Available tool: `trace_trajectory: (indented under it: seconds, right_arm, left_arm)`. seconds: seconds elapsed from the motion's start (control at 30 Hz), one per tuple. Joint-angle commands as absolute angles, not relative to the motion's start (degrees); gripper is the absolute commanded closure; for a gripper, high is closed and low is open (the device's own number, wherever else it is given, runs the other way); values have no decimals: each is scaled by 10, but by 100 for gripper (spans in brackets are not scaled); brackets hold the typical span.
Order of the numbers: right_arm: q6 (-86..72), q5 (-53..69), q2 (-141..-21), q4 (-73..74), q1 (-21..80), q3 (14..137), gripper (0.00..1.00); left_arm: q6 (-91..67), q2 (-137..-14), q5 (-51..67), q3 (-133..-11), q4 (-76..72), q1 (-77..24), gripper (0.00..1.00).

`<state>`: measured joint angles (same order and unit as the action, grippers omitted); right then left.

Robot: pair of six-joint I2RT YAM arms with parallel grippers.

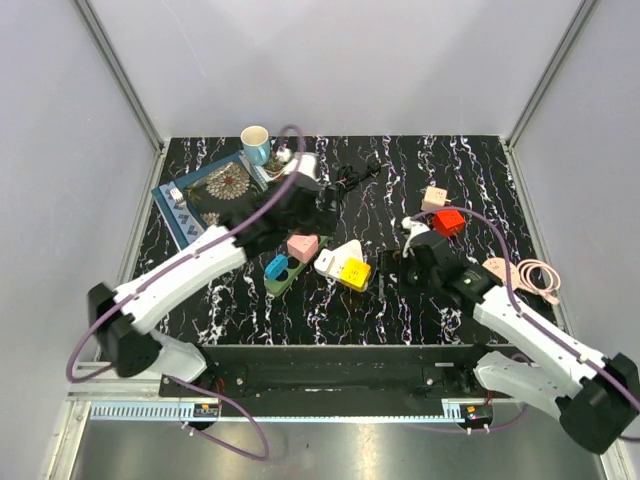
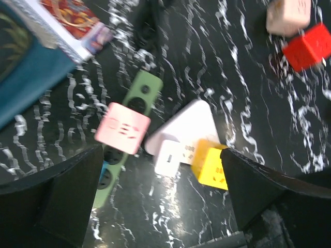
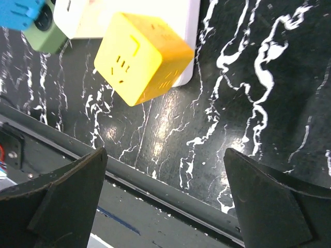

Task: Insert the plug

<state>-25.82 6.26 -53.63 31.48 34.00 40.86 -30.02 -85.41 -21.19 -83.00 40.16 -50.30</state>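
A green power strip point(image 1: 283, 275) lies near the table's middle with a pink plug point(image 1: 302, 246) and a blue plug point(image 1: 277, 267) on it. Beside it lies a white triangular socket block point(image 1: 338, 257) carrying a yellow cube adapter point(image 1: 355, 274). My left gripper point(image 1: 310, 225) hovers open and empty above them. Its wrist view shows the gripper point(image 2: 160, 206), the pink plug point(image 2: 122, 127), green strip point(image 2: 142, 90), white block point(image 2: 191, 121), a small white plug point(image 2: 168, 155) and yellow cube point(image 2: 209, 164). My right gripper point(image 1: 392, 270) point(image 3: 165, 201) is open and empty, just right of the yellow cube point(image 3: 142, 57).
A red cube point(image 1: 448, 222) and a beige cube point(image 1: 434, 198) sit at the right, with a coiled pink cable point(image 1: 535, 275) beyond. A cup point(image 1: 255, 143) and a teal book point(image 1: 205, 195) are at the back left. A black cable point(image 1: 355, 175) lies at the back. The table's front rail point(image 3: 170, 194) is close below my right gripper.
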Motion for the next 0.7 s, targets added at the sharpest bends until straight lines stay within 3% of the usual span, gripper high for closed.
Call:
trace_trajectory:
  seconds: [0.0, 0.37, 0.67]
  right_arm:
    - [-296, -25, -597, 266, 417, 435, 0]
    - [-382, -155, -773, 223, 552, 498, 1]
    - [-379, -286, -921, 208, 543, 625, 2]
  left_arm:
    - [-282, -740, -236, -748, 334, -449, 1]
    - [-251, -511, -257, -496, 216, -369, 1]
    - [-183, -467, -267, -446, 211, -345, 1]
